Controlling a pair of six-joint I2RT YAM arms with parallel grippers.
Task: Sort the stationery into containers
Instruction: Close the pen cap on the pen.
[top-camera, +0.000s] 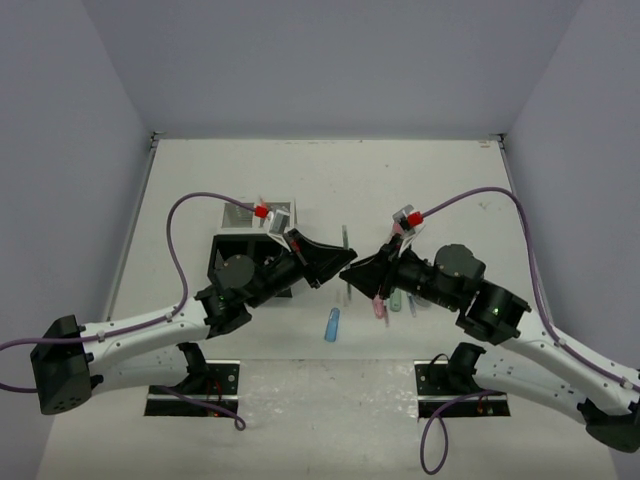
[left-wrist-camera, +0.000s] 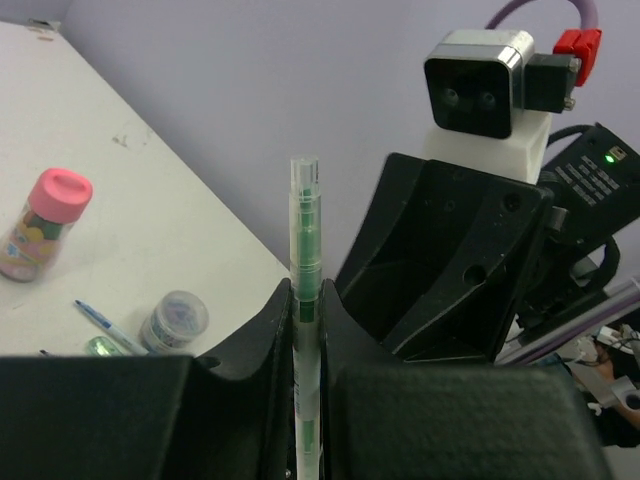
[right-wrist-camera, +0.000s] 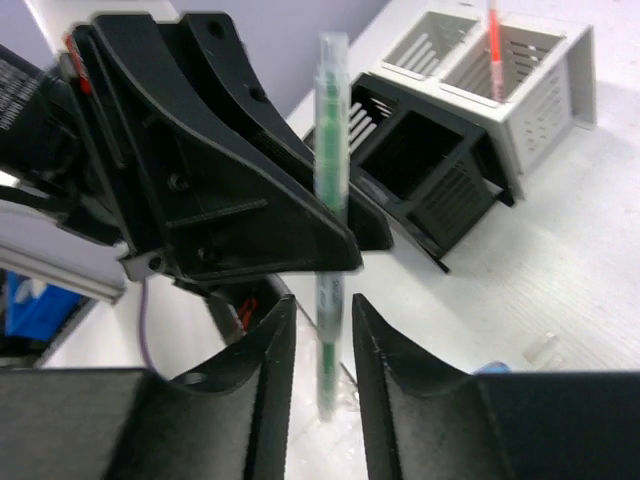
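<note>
The green pen (left-wrist-camera: 305, 230) is thin and see-through, with green inside and a clear tip at one end. It is held nearly level in the air above the white surface (left-wrist-camera: 150, 230), between the two arms. The left jaws are pressed together on it and pinch it near the middle. The right jaws are spread. One finger (right-wrist-camera: 272, 370) is on each side of the pen, with a little gap on both sides.

The left wrist view shows small things lying on the surface. There is a little bottle (left-wrist-camera: 45, 225) with a pink cap, a round tub (left-wrist-camera: 175, 318), and a thin blue pen (left-wrist-camera: 100, 320) just beside the tub.

The right wrist view shows the organiser (right-wrist-camera: 545, 100) best. It has two black boxes joined to two white boxes with slits in the sides. An orange pen (right-wrist-camera: 493, 45) stands in one white box.

The top view shows the left arm (top-camera: 150, 335) and the right arm (top-camera: 540, 340) meeting in the middle. Here the left arm hides part of the organiser. A blue capsule (top-camera: 331, 325) lies on the surface near the jaws. A pink pen (top-camera: 379, 307) lies by the right arm. In this view the green pen looks like a thin stick.
</note>
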